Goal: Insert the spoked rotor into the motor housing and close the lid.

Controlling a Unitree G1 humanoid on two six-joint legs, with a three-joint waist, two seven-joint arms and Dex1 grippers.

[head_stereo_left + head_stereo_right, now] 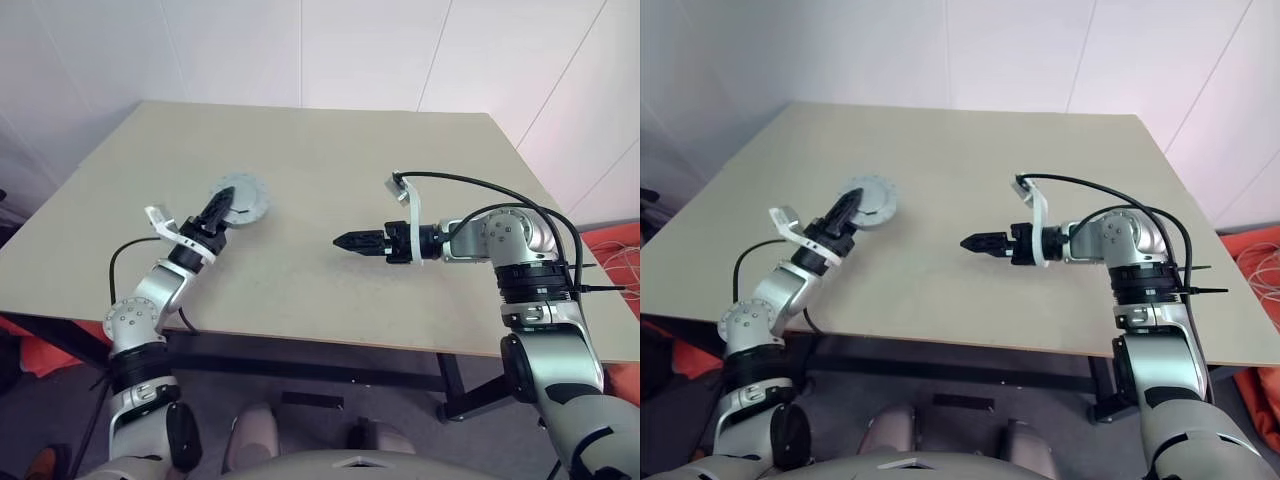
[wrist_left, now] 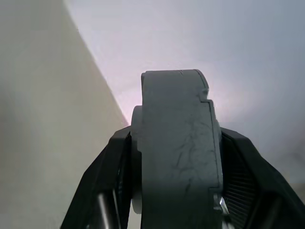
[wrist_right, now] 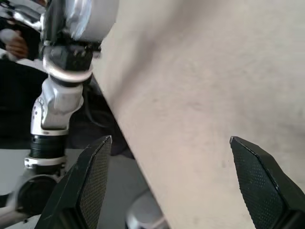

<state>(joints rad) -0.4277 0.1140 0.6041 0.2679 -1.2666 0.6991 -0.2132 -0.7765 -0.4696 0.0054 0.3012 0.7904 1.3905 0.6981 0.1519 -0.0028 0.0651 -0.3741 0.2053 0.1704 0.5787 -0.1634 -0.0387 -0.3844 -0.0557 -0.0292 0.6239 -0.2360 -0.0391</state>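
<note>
Housing clamped edge-on in your left gripper

Your left gripper [image 1: 222,206] was closed on the motor housing [image 1: 240,199], the round grey-silver disc. It hung over the left-middle of the table [image 1: 330,160]. From the head views the disc's broad face looked up toward the camera, and it was held well above the tabletop. In the left wrist view the housing [image 2: 176,152] stood edge-on between the two black fingers [image 2: 100,176], its thick grey rim facing the camera. Its flat faces were pressed by the pads on either side, and its axis ran across from finger to finger. The jaws stood about half apart, held there by the thickness of the housing.

Your right gripper [image 1: 345,241] pointed across the table toward your left arm and tilted a little downward. It hung near the table's middle, well apart from the housing. In the right wrist view its fingers [image 3: 90,181] were spread wide with bare tabletop between them, and it held nothing.
</note>
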